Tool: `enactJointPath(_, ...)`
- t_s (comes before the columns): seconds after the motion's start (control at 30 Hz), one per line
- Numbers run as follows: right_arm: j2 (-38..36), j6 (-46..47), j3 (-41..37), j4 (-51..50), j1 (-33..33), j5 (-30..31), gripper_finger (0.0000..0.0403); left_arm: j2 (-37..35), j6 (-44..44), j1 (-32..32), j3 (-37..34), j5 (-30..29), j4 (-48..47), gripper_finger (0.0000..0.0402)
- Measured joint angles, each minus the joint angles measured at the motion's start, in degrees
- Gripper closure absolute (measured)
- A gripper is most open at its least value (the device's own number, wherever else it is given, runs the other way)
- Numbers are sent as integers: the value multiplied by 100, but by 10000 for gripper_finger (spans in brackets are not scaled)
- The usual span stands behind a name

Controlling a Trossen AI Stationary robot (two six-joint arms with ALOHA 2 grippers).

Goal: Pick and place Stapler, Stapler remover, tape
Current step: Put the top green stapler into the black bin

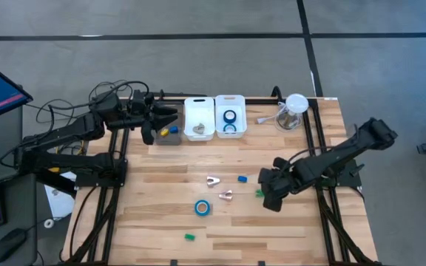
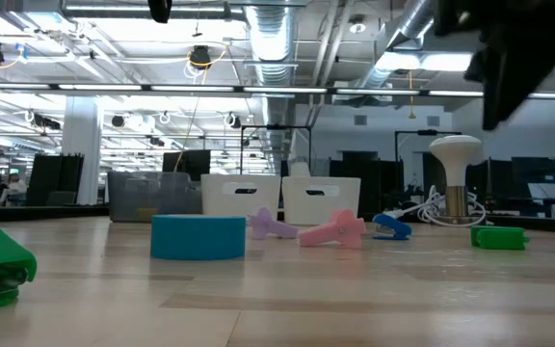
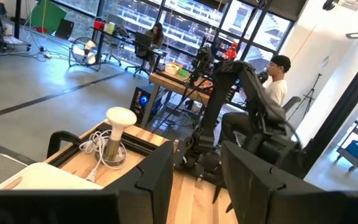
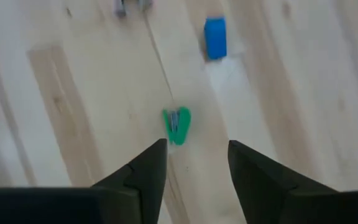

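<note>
Jaws parted and empty on the right gripper (image 4: 196, 149), hung above the bare worktop (image 4: 73, 93), clasping nothing. Just ahead of the fingertips, lined up with the gap and a shade toward one finger: a small green stapler (image 4: 177, 126), flat on the wood and untouched. Its long axis ran away from the wrist, along the gap rather than across it, so a squeeze would likely have met its two narrow sides. Probably called only for a short reach forward and a descent, with little twist of the wrist.

Farther out on the same line, a small blue stapler (image 4: 215, 37), well apart from the green one. Beyond that, toward the middle of the worktop, two pale stapler removers (image 1: 213, 180) near each other and a blue roll of tape (image 1: 202, 207) lying on its flat side.

Much nearer to all of these than the left gripper (image 1: 152, 125), which waited at the far edge above the grey bin (image 1: 170, 140), jaws apart and empty too. More tape already in one white bin (image 1: 230, 103).
</note>
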Motion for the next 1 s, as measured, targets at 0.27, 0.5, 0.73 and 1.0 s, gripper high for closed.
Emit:
enactJointPath(0.27,260,-14,-850,1105,-29,-293,231,0,1,0,0,0,-1,276)
enactJointPath(0.5,731,-127,-1006,1480,-80,-482,217,0,1,0,0,0,1,276)
enactJointPath(0.73,1238,-222,-1006,1792,-135,-609,204,2,1,0,0,0,-1,276)
enactJointPath(1.0,1553,-215,-982,1937,-133,-602,231,2,1,0,0,0,-4,276)
